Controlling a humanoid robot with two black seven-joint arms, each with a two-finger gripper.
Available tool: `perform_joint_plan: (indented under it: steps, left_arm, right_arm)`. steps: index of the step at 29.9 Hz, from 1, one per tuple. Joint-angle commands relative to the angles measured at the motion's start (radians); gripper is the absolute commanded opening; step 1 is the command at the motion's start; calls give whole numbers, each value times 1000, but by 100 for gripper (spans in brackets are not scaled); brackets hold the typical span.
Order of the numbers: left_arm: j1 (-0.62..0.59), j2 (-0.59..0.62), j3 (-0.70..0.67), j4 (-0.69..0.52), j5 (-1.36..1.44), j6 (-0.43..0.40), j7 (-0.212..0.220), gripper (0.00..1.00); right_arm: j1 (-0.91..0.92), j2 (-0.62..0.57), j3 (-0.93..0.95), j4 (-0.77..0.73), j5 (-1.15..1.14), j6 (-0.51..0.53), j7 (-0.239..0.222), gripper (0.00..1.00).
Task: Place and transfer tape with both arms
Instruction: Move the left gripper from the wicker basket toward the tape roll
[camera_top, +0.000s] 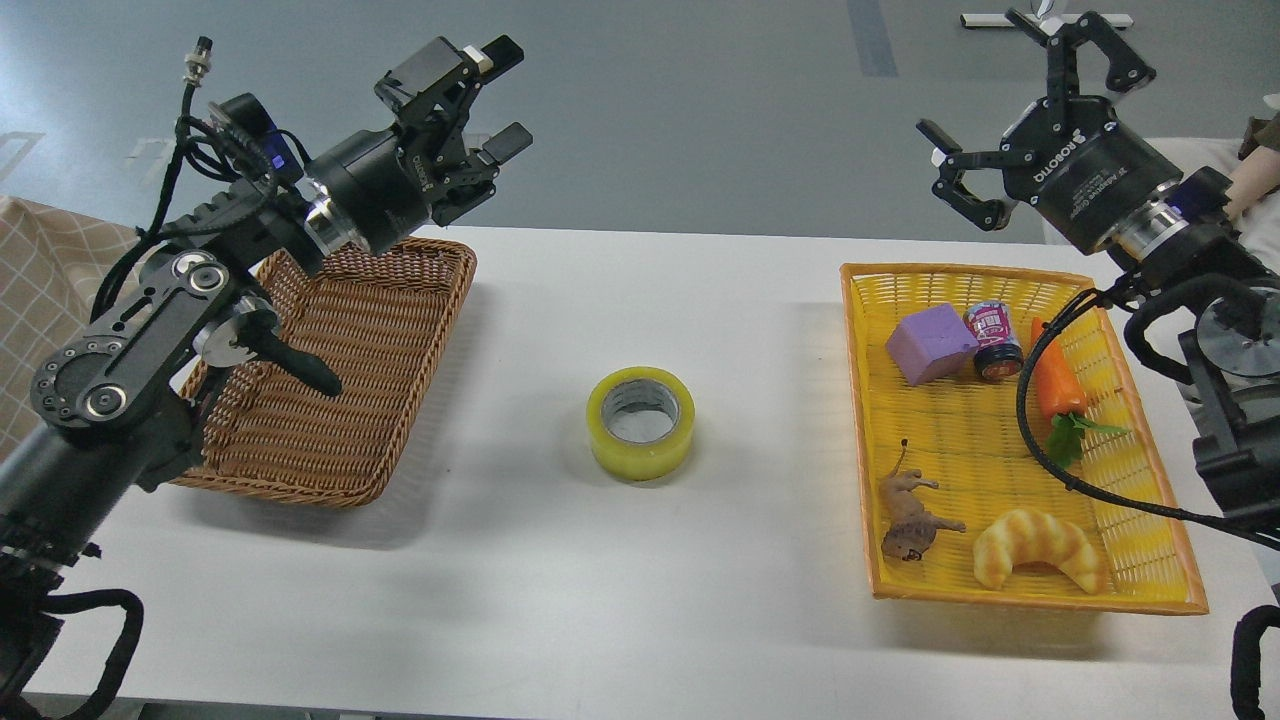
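The tape, a yellowish roll with a grey core, lies flat on the white table between the two baskets. My left gripper is raised above the far right corner of the brown wicker basket, fingers apart and empty. My right gripper is raised beyond the far edge of the yellow basket, fingers spread wide and empty. Both grippers are well away from the tape.
The brown wicker basket at the left holds nothing. The yellow basket at the right holds a purple block, a small can, a toy carrot, a toy animal and a croissant. A black cable hangs over it.
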Motion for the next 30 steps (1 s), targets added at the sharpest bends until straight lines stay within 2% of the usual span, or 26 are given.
perform_joint_plan:
  steps: [1,6,14,17,21,26,30]
  left_arm:
    - [-2,27,7,-67,129,1,8,98]
    - [-6,30,27,-91,356,1,7,98]
    - [-66,56,209,-140,635,1,13,98]
    - [-115,59,297,-140,701,1,34,98]
    - [-138,53,375,-133,862,1,132,98]
    - [-138,53,407,-128,879,1,160,98]
    - [-126,45,443,-122,881,1,188,98]
  right_arm:
    - [-7,-25,8,-1,0,0,5,100]
    - [-16,-33,13,-3,2,0,8,100]
    - [-24,-33,19,-5,2,0,10,100]
    - [-35,-33,27,-3,2,0,12,100]
    - [-53,-33,25,-11,-1,0,12,100]
    - [-91,-33,27,-29,-4,0,16,100]
    - [-125,-31,27,-29,-4,0,50,100]
